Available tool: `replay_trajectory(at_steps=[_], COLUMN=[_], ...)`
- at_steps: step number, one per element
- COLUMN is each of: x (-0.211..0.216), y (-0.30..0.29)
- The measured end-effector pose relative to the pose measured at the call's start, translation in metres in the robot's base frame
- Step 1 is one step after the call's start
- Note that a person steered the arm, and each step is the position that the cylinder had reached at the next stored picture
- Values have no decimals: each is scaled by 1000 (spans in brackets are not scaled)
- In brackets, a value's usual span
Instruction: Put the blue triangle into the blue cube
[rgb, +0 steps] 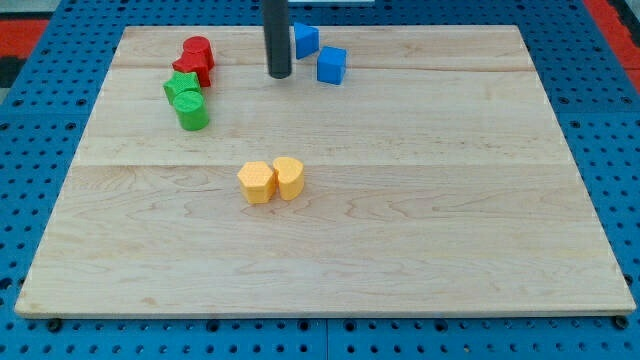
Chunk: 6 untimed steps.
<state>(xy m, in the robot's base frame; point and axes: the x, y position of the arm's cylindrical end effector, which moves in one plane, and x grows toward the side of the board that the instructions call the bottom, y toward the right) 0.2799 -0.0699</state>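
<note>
Blue triangle (305, 40) just right of end effector, a bare rod tip (279, 75) gripping nothing, blue cube (332, 65) further right, near the triangle, wooden surface (450, 220) beneath.

My tip (279, 74) sits just left of the blue triangle (305, 40). The blue cube (332, 65) lies just right and below it.
</note>
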Motion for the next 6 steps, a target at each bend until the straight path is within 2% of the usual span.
replay_trajectory(at_steps=[2,3,4,6], x=[-79,-87,-83,-57], y=[-17,-8,29,84])
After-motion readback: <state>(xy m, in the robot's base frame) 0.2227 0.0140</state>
